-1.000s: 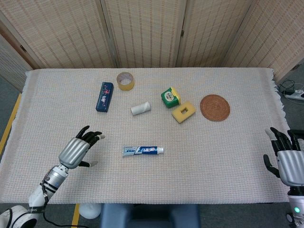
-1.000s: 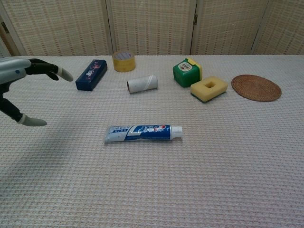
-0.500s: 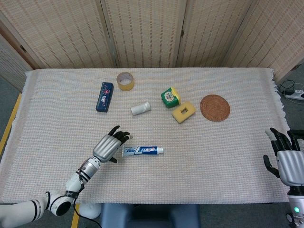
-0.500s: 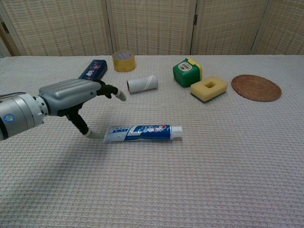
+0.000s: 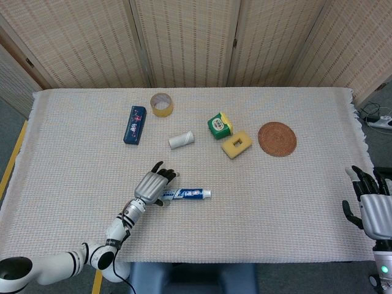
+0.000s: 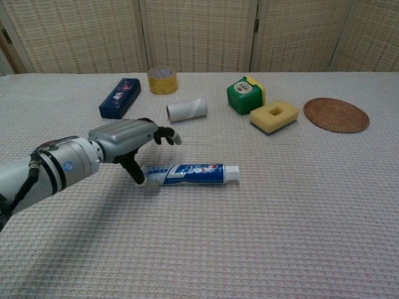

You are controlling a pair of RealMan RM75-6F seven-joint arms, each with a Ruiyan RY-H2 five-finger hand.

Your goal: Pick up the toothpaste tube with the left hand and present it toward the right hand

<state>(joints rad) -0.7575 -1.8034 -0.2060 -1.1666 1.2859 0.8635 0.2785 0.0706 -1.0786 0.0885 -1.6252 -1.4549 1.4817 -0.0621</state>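
The blue and white toothpaste tube (image 5: 188, 194) (image 6: 190, 173) lies flat on the cloth, cap pointing right. My left hand (image 5: 153, 185) (image 6: 128, 140) hovers over the tube's crimped left end, fingers spread above it and thumb (image 6: 136, 173) down beside it; nothing is held. In the chest view the thumb looks to be touching the tube's end, though contact is not certain. My right hand (image 5: 372, 205) is held open above the table's right edge, seen only in the head view.
Behind the tube lie a white cardboard roll (image 5: 181, 140), a dark blue box (image 5: 135, 124), a tape roll (image 5: 162, 104), a green container (image 5: 219, 125), a yellow sponge (image 5: 236, 144) and a round woven coaster (image 5: 277, 138). The woven tablecloth (image 5: 275, 208) covers the table.
My left hand has swept rightward from the table's left side and now sits over the tube's left end. The tube and my right hand have stayed put.
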